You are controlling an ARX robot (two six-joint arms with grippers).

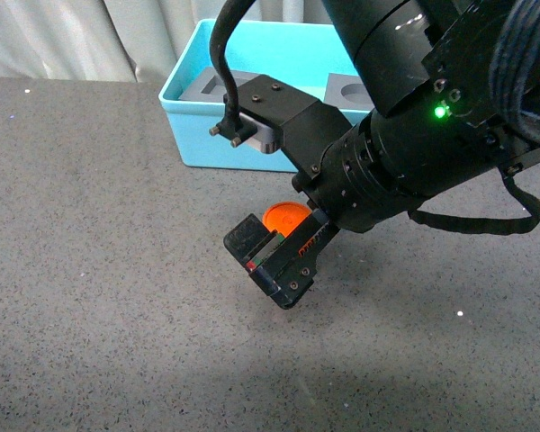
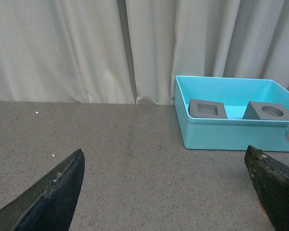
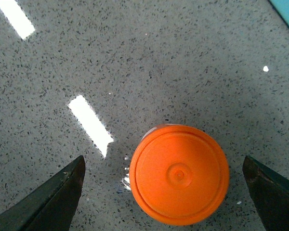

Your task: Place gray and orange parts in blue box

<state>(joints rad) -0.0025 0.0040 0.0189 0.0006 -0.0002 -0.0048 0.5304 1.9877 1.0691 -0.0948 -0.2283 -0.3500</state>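
The orange cylinder [image 1: 283, 217] stands upright on the gray table, partly hidden behind my right gripper [image 1: 274, 255]. In the right wrist view I look straight down on its round top [image 3: 179, 174], which sits between the open fingers without touching them. The blue box [image 1: 191, 99] stands at the back and holds both gray cubes. In the left wrist view the cube with the square recess [image 2: 208, 109] and the cube with the round recess [image 2: 269, 111] lie inside the box [image 2: 221, 135]. My left gripper [image 2: 166, 192] is open and empty above the table, some way from the box.
The gray speckled table [image 1: 99, 270] spreads wide to the left and front. White curtains [image 2: 86, 48] hang behind the table. The bulky right arm [image 1: 414, 126] hides part of the box and the table's right side.
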